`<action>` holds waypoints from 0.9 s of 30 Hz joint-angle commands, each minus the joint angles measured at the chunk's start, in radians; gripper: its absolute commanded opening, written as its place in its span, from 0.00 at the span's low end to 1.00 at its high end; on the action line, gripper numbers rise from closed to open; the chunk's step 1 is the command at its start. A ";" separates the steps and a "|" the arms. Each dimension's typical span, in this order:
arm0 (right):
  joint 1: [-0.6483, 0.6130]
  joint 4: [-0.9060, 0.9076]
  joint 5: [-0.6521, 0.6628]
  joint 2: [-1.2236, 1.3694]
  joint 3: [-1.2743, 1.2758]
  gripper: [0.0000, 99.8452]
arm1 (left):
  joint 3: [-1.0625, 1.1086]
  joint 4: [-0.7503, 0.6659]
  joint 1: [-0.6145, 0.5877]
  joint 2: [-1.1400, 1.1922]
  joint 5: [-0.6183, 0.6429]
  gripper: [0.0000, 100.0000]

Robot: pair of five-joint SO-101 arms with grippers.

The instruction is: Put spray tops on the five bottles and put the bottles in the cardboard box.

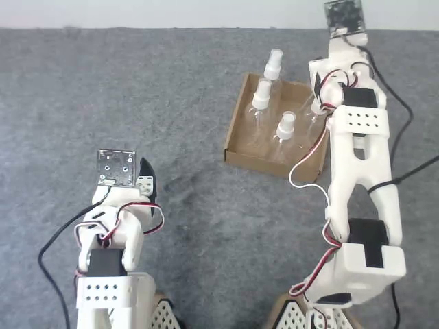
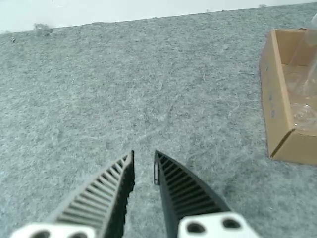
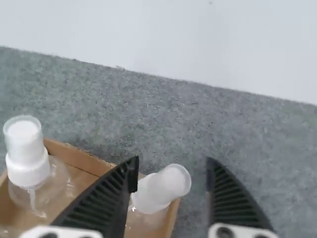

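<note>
The cardboard box (image 1: 235, 129) lies at the back right of the grey felt. Three clear bottles with white spray tops stand in it: one at the far corner (image 1: 274, 64), one beside it (image 1: 262, 94), one in the middle (image 1: 285, 126). A further bottle (image 3: 161, 189) leans at the box's far right corner, its white top between the fingers of my right gripper (image 3: 171, 171), which is open around it and does not clamp it. My left gripper (image 2: 143, 157) hovers low over bare felt at the front left, shut but for a narrow slit, holding nothing.
The box's near wall (image 2: 277, 106) lies off to the side of my left gripper. A white wall borders the felt behind the box. The right arm (image 1: 360, 178) stretches along the box's right side. Open felt lies between the two arms.
</note>
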 commanded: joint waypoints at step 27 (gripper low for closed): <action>-0.005 0.067 0.114 0.010 -0.138 0.10 | -0.005 -0.035 0.002 -0.015 -0.006 0.06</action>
